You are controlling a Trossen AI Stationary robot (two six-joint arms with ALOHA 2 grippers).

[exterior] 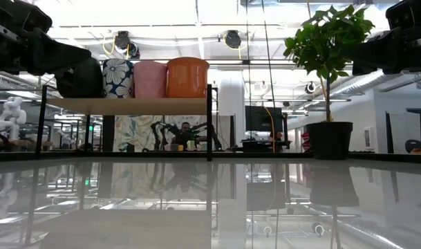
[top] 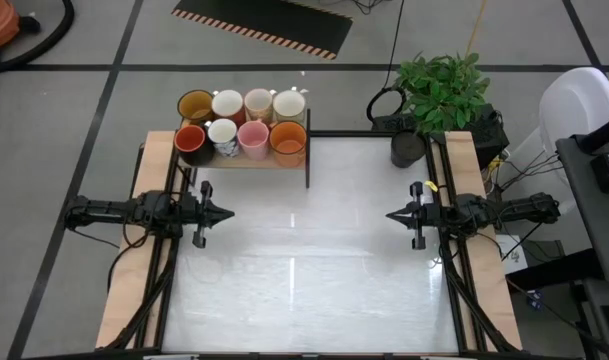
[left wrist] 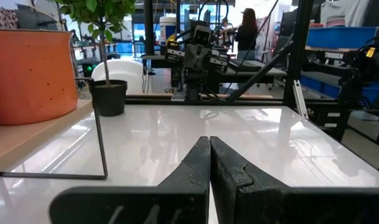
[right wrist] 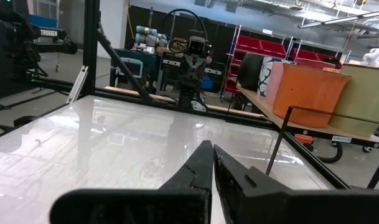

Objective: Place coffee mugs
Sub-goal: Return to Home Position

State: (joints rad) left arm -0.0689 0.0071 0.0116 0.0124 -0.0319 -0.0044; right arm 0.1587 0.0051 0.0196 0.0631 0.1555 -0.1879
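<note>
arms wait low over the table point(top: 304, 280), one at each side, tips facing each other. the left gripper point(top: 228, 212) has its fingers point(left wrist: 198, 168) pressed together on nothing; the right gripper point(top: 390, 215) is pinched closed the same way. farther back, past the left gripper and well apart from both, the shelf point(top: 246, 161) at the far left corner carries eight coffee mugs point(top: 253, 138) in two rows, the orange mug point(top: 288, 141) at the front row's right end.

Eight mugs point(top: 254, 136) on the shelf point(top: 246, 163); shelf and potted plant point(top: 439, 85) on table point(top: 304, 250)
</note>
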